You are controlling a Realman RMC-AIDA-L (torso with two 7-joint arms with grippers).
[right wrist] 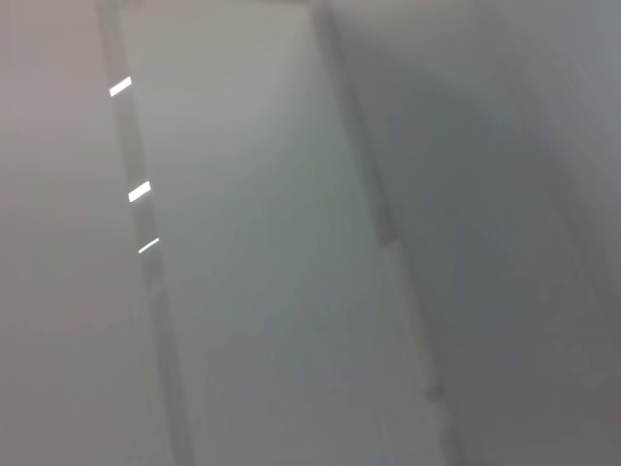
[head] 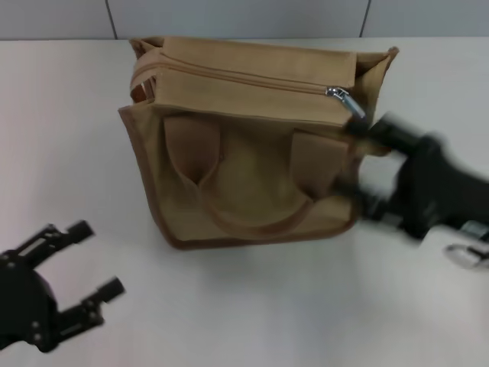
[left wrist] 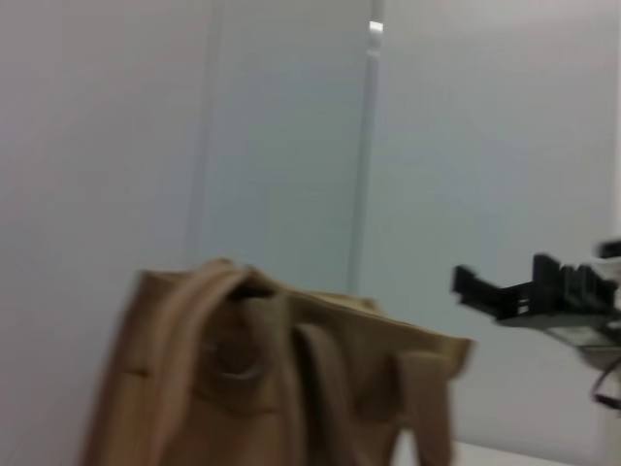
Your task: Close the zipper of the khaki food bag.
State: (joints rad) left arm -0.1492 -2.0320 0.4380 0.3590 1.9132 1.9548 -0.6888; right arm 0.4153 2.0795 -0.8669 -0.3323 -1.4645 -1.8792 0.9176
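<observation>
Fingers of the right gripper [head: 365, 131] — open — are sitting just beside the zipper [head: 252, 78] slider [head: 345, 102]; left gripper [head: 95, 260] is idling open, well apart.

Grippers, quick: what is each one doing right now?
Left gripper: open, holding nothing, near the table's front.
Right gripper: beside the khaki food bag; open, holding nothing.

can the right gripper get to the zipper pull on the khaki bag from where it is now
Probably yes. The right gripper is beside the khaki food bag at its right end, just below the silver zipper pull, with nothing between them. The left gripper sits open, away from the bag.
</observation>
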